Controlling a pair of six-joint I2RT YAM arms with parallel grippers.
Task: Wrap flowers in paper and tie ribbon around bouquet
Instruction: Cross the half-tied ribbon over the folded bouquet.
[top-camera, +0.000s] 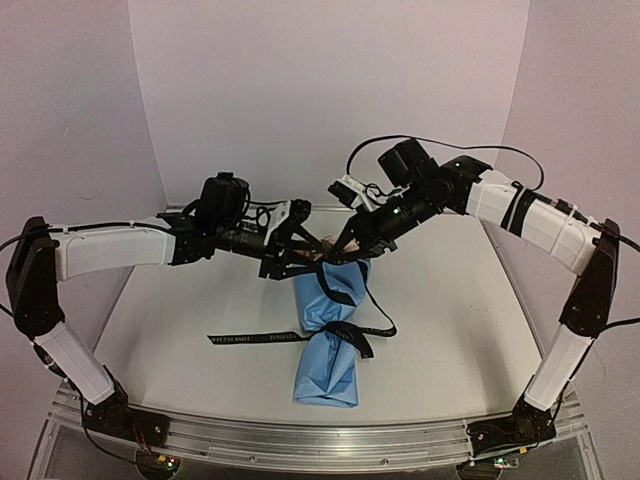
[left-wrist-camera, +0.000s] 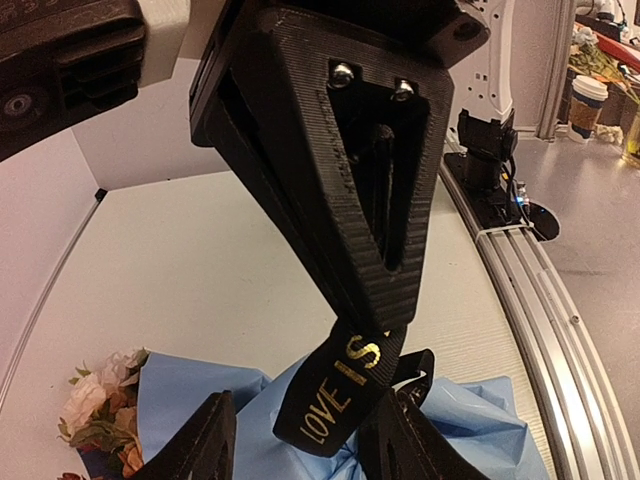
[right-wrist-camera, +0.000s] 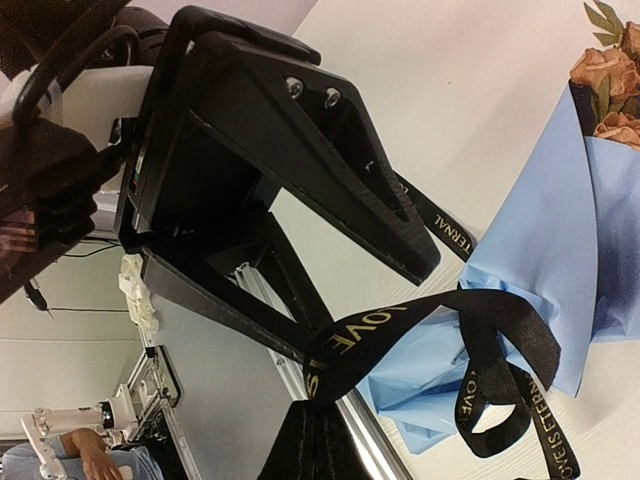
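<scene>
Holding ribbon (left-wrist-camera: 340, 385) above bouquet (top-camera: 325, 375) lying mid table (top-camera: 470, 340).
Pinching ribbon in right gripper (left-wrist-camera: 375, 320), jaws pressed together; straddling hanging loop with left gripper (left-wrist-camera: 300, 435), jaws spread, no grip. Crowding both arms over flowers (left-wrist-camera: 90, 400), mostly hiding them from top camera.

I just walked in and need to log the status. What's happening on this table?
The wrapped bouquet lies on the table, with the ribbon looped round its middle. Over its wide end, the right gripper is shut on a ribbon strand, and the left gripper stands open with ribbon between its fingers.
</scene>
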